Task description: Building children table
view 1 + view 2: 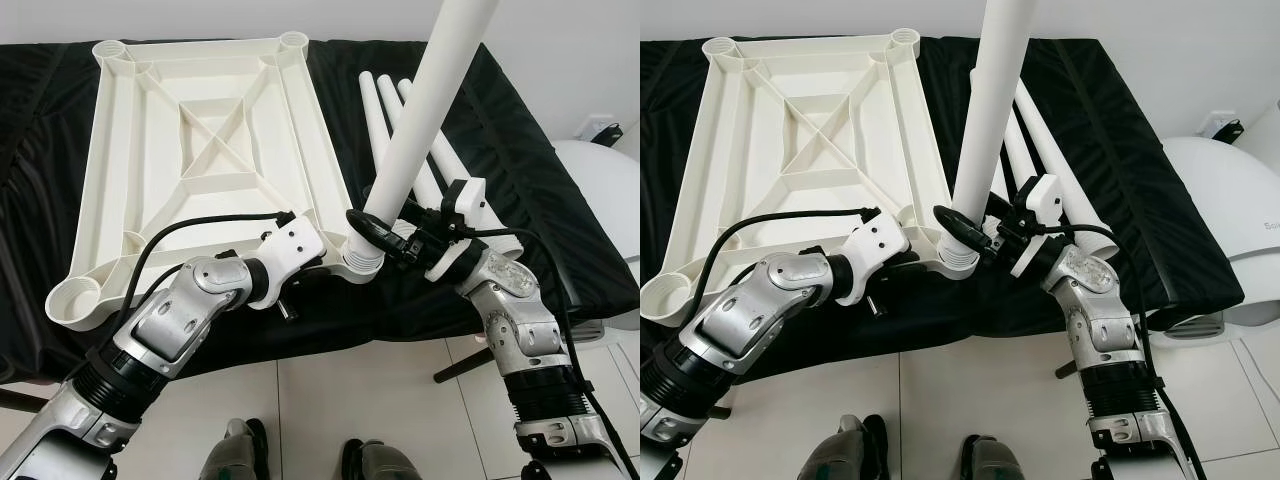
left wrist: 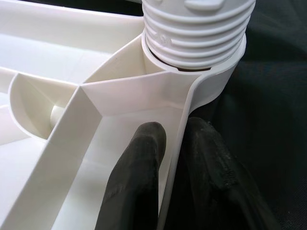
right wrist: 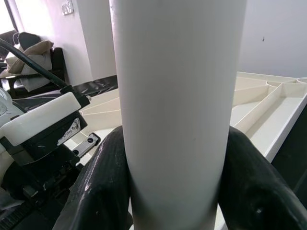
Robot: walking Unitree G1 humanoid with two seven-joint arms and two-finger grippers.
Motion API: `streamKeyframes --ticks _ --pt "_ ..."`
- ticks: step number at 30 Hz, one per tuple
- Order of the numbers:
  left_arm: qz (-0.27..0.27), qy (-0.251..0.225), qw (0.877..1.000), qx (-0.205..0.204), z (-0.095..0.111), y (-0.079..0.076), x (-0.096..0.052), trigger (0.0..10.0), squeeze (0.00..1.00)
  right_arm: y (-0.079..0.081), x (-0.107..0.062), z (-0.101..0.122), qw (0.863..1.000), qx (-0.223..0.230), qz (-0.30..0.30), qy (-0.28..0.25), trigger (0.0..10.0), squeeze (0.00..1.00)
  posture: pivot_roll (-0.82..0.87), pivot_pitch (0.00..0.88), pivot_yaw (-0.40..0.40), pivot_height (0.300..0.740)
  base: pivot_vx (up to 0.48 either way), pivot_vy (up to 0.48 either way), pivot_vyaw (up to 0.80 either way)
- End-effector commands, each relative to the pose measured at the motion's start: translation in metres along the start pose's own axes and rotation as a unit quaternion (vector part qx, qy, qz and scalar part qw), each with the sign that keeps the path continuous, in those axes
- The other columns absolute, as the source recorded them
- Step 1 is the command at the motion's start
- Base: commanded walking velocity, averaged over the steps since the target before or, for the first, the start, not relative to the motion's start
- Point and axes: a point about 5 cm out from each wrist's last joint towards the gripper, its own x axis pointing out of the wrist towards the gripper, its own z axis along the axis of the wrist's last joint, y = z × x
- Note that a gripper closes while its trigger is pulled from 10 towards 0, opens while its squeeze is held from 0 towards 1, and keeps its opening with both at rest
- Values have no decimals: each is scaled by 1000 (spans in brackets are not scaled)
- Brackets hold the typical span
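My right gripper (image 3: 177, 187) is clamping the upright table leg (image 1: 425, 120); my left gripper (image 2: 175, 167) is pinching the tabletop (image 1: 200, 150) rim beside its socket.

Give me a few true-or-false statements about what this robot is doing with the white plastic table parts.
1. The right gripper clasps the upright white plastic table leg. True.
2. The white ribbed plastic tabletop lies underside up on the black cloth. True.
3. The left gripper hangs idle. False: its fingers pinch the tabletop's rim beside the corner socket.
4. All legs are fitted. False: spare white legs lie on the cloth.
5. The upright leg's threaded end sits in that socket. True.
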Motion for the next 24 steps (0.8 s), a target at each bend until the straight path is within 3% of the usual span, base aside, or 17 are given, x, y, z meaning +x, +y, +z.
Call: streamKeyframes --ticks 1,24 --pt "-36 9 999 -1 -4 -8 -2 10000 0 -1 -11 -20 998 20 -15 50 10000 0 -19 194 -28 740 0 0 0" --pt "-34 7 999 -1 -2 -7 -3 10000 0 -4 -14 -23 998 19 -34 50 10000 0 -20 202 -24 740 0 0 0"
